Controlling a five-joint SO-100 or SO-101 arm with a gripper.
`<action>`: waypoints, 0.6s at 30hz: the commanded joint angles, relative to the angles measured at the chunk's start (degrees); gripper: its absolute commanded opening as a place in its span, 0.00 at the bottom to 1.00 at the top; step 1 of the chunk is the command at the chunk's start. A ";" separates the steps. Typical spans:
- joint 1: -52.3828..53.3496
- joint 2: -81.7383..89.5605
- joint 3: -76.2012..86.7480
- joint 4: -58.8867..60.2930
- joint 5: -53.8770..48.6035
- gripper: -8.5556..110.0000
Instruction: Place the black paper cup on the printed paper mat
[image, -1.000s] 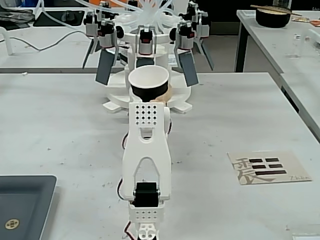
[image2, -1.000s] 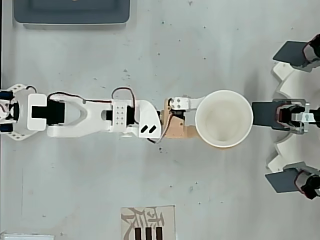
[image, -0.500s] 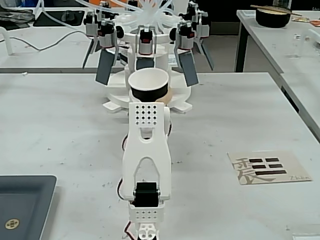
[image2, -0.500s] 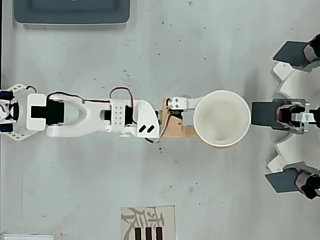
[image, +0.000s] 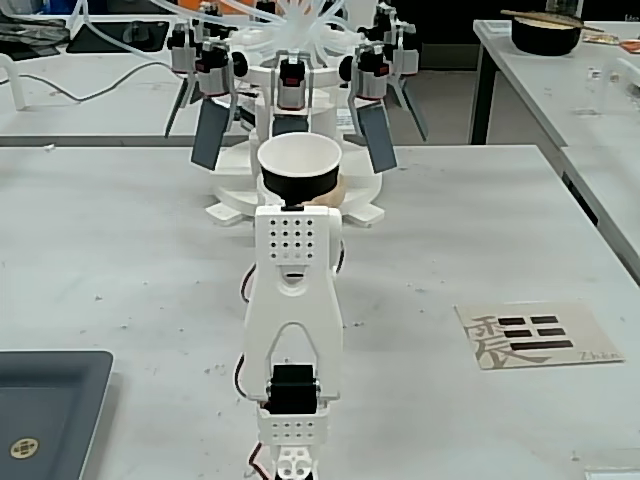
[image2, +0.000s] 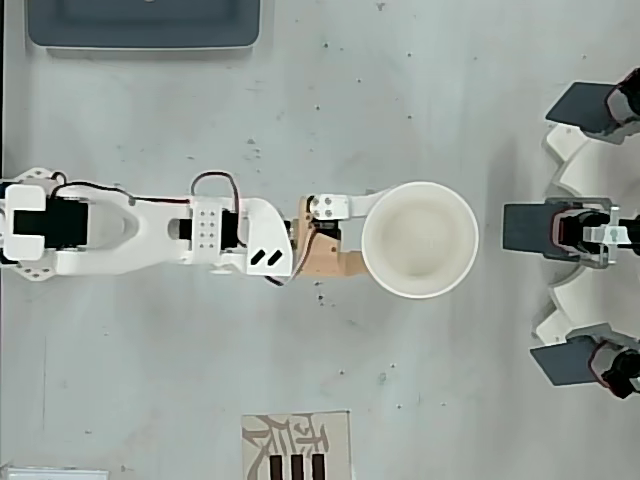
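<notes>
Retracted leftward overhead, gripper (image2: 372, 240) grips black paper cup (image2: 420, 240); black outside shows in the fixed view only.

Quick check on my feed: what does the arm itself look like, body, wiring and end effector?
White printed arm with black servos, a perforated hole grid and two black slots on its shells. Thin red and black wires loop over the joints. The end effector has a tan jaw beside a white one.

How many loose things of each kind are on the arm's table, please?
Black tapered paper cup with white inside: 1
Beige printed paper mat: 1
Dark grey tray: 1
Pale flat thing at the table's edge: 1
Total: at least 4
</notes>
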 joint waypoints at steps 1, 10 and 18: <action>0.70 7.03 2.11 0.88 0.53 0.19; 0.79 18.28 16.88 -0.18 0.62 0.19; 0.88 28.83 28.04 -0.79 3.60 0.18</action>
